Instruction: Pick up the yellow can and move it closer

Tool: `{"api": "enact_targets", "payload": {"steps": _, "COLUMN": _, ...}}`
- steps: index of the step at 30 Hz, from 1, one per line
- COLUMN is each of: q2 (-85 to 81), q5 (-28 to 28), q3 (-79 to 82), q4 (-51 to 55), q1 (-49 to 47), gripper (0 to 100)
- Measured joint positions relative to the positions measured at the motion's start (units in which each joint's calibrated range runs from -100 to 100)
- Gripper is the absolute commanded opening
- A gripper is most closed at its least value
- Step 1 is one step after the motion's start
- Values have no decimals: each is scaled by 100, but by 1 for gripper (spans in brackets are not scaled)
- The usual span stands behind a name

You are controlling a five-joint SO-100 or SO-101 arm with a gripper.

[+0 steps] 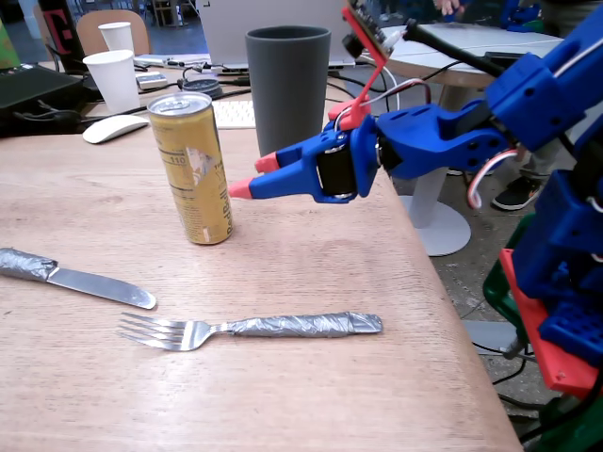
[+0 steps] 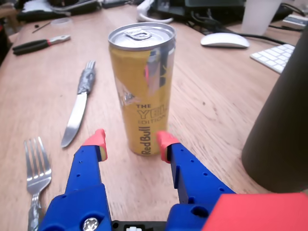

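The yellow can (image 1: 193,169) stands upright on the wooden table, a slim gold can with a silver top; the wrist view shows the yellow can (image 2: 143,82) straight ahead with red lettering low on its side. My blue gripper (image 1: 254,176) with red fingertips comes in from the right, its tips just short of the can. In the wrist view the gripper (image 2: 131,144) is open, its two fingers spread a little wider than the can, with the can's base just beyond the tips. Nothing is held.
A tall dark grey cup (image 1: 288,85) stands behind the gripper, close on its right in the wrist view. A fork (image 1: 250,329) and a knife (image 1: 77,278) with taped handles lie in front. White cups (image 1: 113,77), a mouse and a keyboard sit at the back. The table edge (image 1: 443,301) runs along the right.
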Motion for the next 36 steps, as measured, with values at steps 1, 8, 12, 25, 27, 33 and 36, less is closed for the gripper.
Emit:
{"api": "enact_targets", "payload": {"steps": 1, "q2": 0, "q5": 0, "q3": 0, "q4": 0, "q1": 56, "gripper": 25}}
{"api": "enact_targets", "payload": {"steps": 8, "q2": 311, "q5": -20, "q3": -27, "q4": 0, "q1": 56, "gripper": 52}}
{"api": "enact_targets", "payload": {"steps": 12, "q2": 709, "q5": -49, "q3": -298, "q4": 0, "q1": 122, "gripper": 52}}
{"api": "enact_targets", "payload": {"steps": 25, "q2": 2265, "q5": -49, "q3": -2381, "q4": -17, "q1": 639, "gripper": 52}}
{"api": "enact_targets", "payload": {"steps": 27, "q2": 2369, "q5": -49, "q3": -2381, "q4": -17, "q1": 620, "gripper": 52}}
{"api": "enact_targets", "payload": {"steps": 33, "q2": 2499, "q5": -49, "q3": -2381, "q4": -17, "q1": 141, "gripper": 52}}
{"api": "enact_targets", "payload": {"steps": 36, "q2": 2559, "q5": -49, "q3": -2489, "q4": -17, "q1": -207, "gripper": 52}}
